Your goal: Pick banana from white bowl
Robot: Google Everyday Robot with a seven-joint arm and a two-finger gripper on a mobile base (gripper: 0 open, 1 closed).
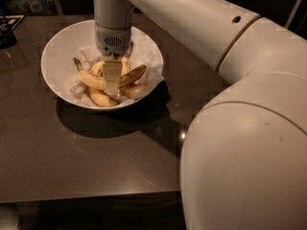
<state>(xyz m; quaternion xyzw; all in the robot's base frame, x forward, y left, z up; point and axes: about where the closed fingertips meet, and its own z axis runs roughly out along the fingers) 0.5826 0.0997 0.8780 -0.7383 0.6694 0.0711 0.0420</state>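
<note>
**Banana** (91, 79): It lies in the white bowl (55, 56), on top of the pile and about mid-bowl. Its long axis runs left to right across the scene, gently bowed. The yellow left length shows clear and the middle is covered. A browner right end emerges on the other side, pointing toward the bowl's right wall. I judge the two visible lengths to be one fruit, but the covered middle leaves that unconfirmed.

**End effector** (112, 86): It stands vertical inside the bowl's rim, directly over the banana's mid-length. Its tip is at fruit level. I cannot confirm contact, and I cannot tell whether it is spread, pressed together or pinching the fruit.

**Governing relation:** No sideways offset is apparent, so the banana sits straight beneath the end effector with its axis crosswise to the vertical approach. In my judgement the grip must close near-to-far across the narrow width, at the middle, so the fruit hangs balanced when lifted.

**Surroundings:** Shorter bananas (101, 98) lie just on the near side, touching or nearly touching the target. They could be snagged or dragged along. A crumpled paper lining (82, 56) sits under the fruit. The bowl rests on the far left part of the table (96, 152). The arm (192, 18) reaches in from the right, above the bowl's far rim.
</note>
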